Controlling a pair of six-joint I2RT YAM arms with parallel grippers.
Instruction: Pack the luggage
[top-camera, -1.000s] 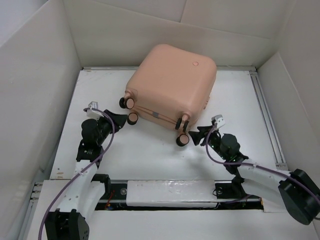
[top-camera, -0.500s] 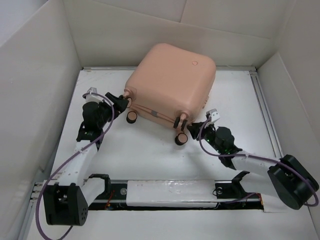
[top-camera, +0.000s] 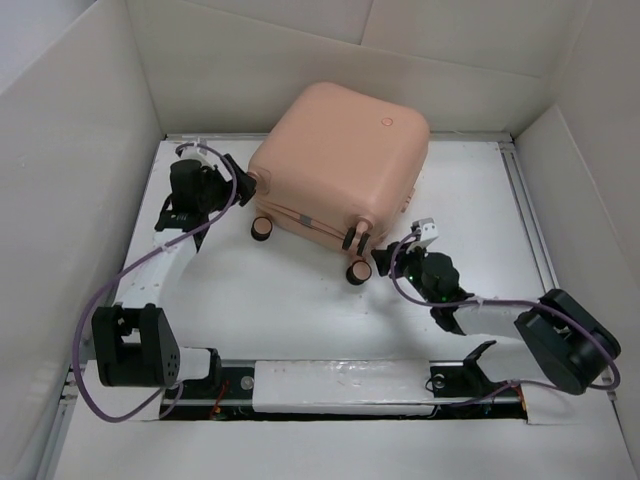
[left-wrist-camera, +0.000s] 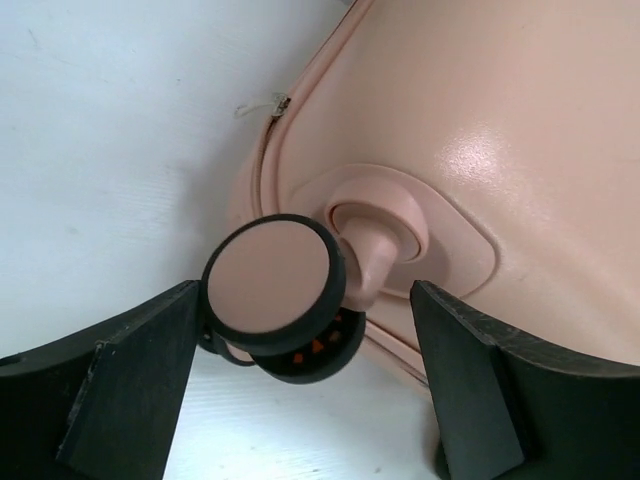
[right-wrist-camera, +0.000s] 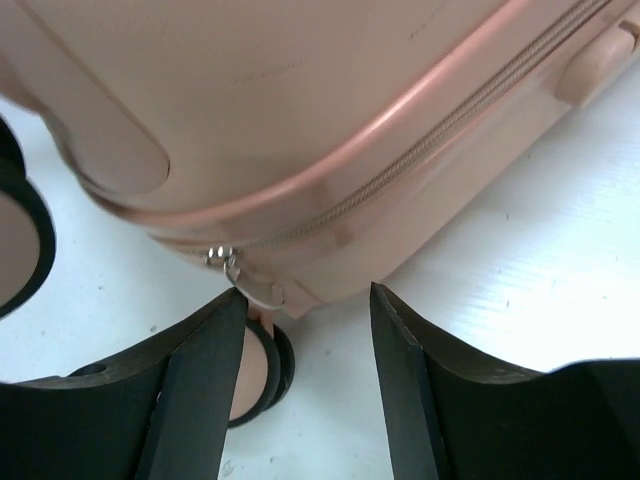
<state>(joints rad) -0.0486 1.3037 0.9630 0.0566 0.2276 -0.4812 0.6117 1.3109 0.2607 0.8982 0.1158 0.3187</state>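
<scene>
White walls ring the surface (top-camera: 300, 310); the closed luggage (top-camera: 340, 160) lies toward the back, nudged slightly rearward. The left claw (left-wrist-camera: 305, 290) has advanced and spread around a wheel (left-wrist-camera: 272, 285). The right claw (right-wrist-camera: 306, 295), also spread, has moved up beside the zipper pull (right-wrist-camera: 225, 262), so unzipping probably comes next.

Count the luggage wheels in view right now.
4: far-left wheel between the left gripper's open jaws; near-left wheel just nearer; upper-right wheel and lower-right wheel by the right gripper. None on the luggage seem hidden.
</scene>
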